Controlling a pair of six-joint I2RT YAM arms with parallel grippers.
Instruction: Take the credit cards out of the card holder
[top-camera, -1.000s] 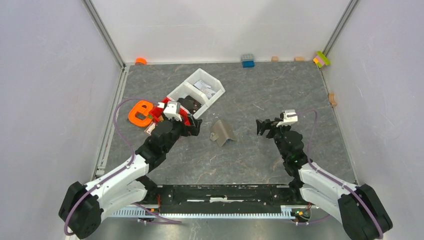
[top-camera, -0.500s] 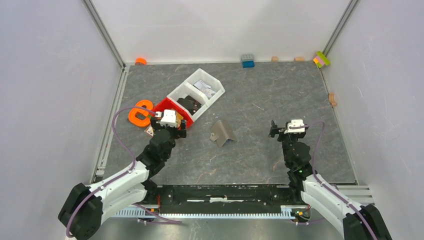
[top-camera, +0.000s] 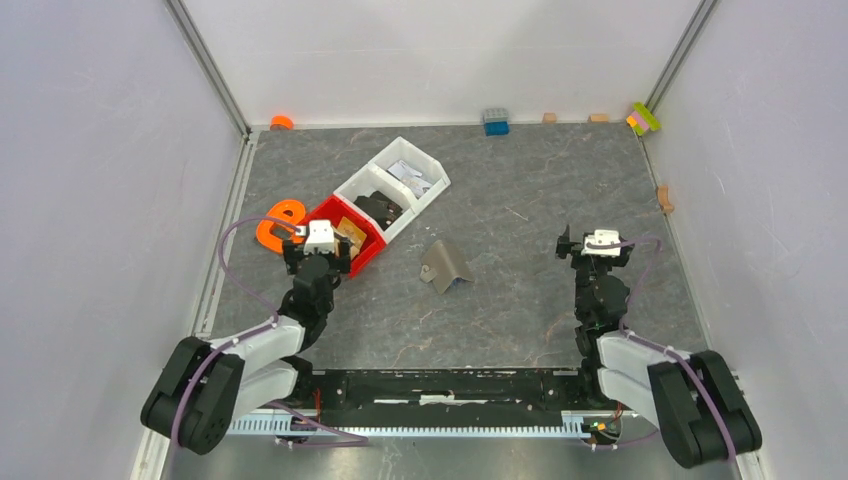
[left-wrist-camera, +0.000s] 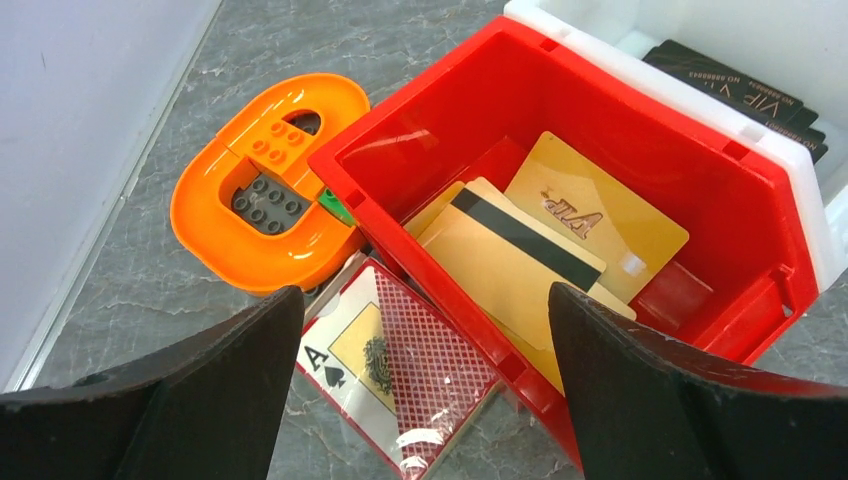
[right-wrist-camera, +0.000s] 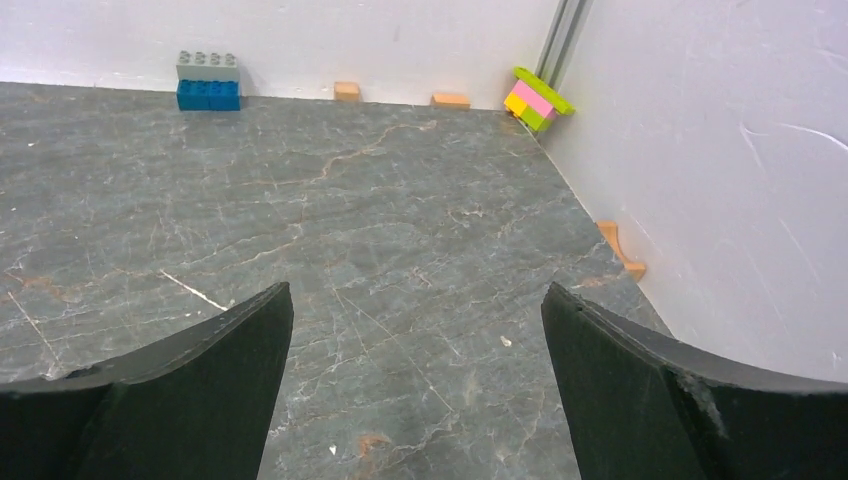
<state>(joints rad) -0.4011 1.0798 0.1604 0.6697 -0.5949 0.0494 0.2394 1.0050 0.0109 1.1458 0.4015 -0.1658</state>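
Observation:
The taupe card holder (top-camera: 446, 266) stands on its edges like a small tent in the middle of the table, with no gripper touching it. Pale whitish cards (top-camera: 410, 175) lie in the far compartment of the white bin (top-camera: 432, 160). My left gripper (top-camera: 320, 255) is open and empty, low over the near corner of the red bin (top-camera: 372, 248). In the left wrist view my left gripper (left-wrist-camera: 422, 310) spans the red bin's wall (left-wrist-camera: 420, 110) and a playing-card pack (left-wrist-camera: 400, 350). My right gripper (top-camera: 590, 248) is open and empty to the holder's right, over bare table (right-wrist-camera: 415, 300).
Gold cards (left-wrist-camera: 530, 240) lie in the red bin and black cards (left-wrist-camera: 750, 90) in the white bin's near compartment. An orange ring piece (left-wrist-camera: 260, 200) lies left of the red bin. A blue block (right-wrist-camera: 208, 82) and a coloured block (right-wrist-camera: 538, 100) stand by the back wall.
Both arms have moved apart. The left gripper moved left, still at the red bin. The right gripper moved right, away from the card holder. The holder has not moved.

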